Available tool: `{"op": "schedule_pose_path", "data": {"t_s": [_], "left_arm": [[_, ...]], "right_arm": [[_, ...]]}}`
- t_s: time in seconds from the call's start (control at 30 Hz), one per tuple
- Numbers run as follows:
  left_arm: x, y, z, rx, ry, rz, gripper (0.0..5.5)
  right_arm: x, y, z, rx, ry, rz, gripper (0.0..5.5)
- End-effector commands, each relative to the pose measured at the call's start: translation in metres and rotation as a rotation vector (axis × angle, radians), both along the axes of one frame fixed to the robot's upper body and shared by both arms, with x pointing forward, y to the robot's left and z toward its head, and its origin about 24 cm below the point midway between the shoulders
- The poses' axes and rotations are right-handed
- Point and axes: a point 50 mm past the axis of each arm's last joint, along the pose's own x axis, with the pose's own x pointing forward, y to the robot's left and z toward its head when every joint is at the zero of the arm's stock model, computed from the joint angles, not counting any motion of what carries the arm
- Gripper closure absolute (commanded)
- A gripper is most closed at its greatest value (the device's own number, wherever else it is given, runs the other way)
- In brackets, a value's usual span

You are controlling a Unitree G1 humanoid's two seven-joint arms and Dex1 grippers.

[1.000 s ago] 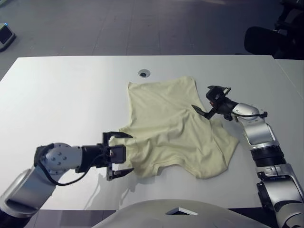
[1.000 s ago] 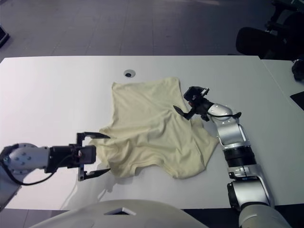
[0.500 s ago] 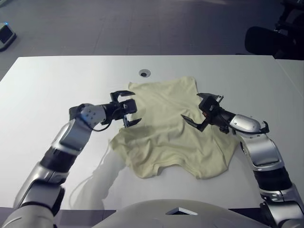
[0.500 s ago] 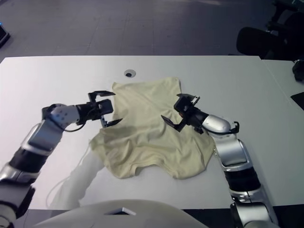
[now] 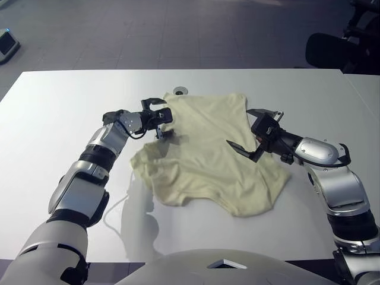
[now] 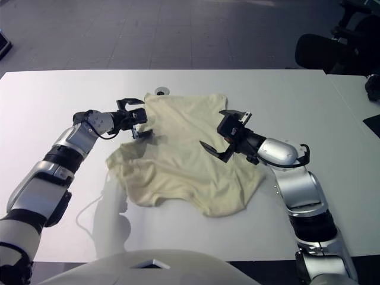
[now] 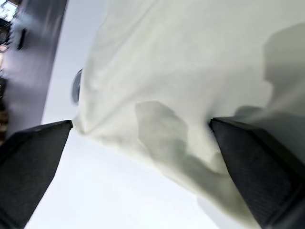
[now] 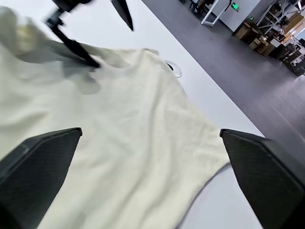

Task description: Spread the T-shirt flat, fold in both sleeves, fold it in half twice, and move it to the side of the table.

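The pale yellow T-shirt (image 5: 202, 160) lies rumpled in the middle of the white table (image 5: 71, 107). Its near left side is bunched, and its far edge is just beside a round cable port (image 5: 180, 91) (a small ring set in the tabletop). The left hand (image 5: 163, 120), fingers spread wide, is at the shirt's far left corner. The right hand (image 5: 238, 126), also spread and holding nothing, hangs over the shirt's right side.

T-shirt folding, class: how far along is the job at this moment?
Done: nothing folded; the T-shirt lies rumpled on the table. In hand: spreading, with the open left gripper and right gripper over it. Left: flattening, both sleeves, two halvings, moving aside.
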Motion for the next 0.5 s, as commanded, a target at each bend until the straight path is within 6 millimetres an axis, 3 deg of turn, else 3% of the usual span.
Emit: {"op": "schedule_pose_path", "data": {"t_s": [0.03,0.13,0.23,0.37,0.5], "left_arm": [[-0.002,0.002,-0.017,-0.022,0.041,0.023,0.12],[0.0,0.008,0.006,-0.17,-0.003,0.029,0.12],[-0.012,0.031,0.042,-0.353,-0.057,0.074,0.12],[-0.059,0.065,0.078,-0.561,-0.05,0.238,0.12],[-0.112,0.09,0.064,-0.673,0.101,0.529,0.12]], "right_arm": [[0.0,0.001,0.006,-0.007,-0.004,0.006,0.1],[-0.002,-0.002,0.009,0.024,-0.008,-0.04,0.1],[-0.008,-0.005,0.01,0.067,-0.012,-0.107,0.1],[-0.018,-0.007,0.01,0.143,-0.029,-0.22,0.1],[-0.033,-0.01,0.01,0.29,-0.025,-0.385,0.1]]}}
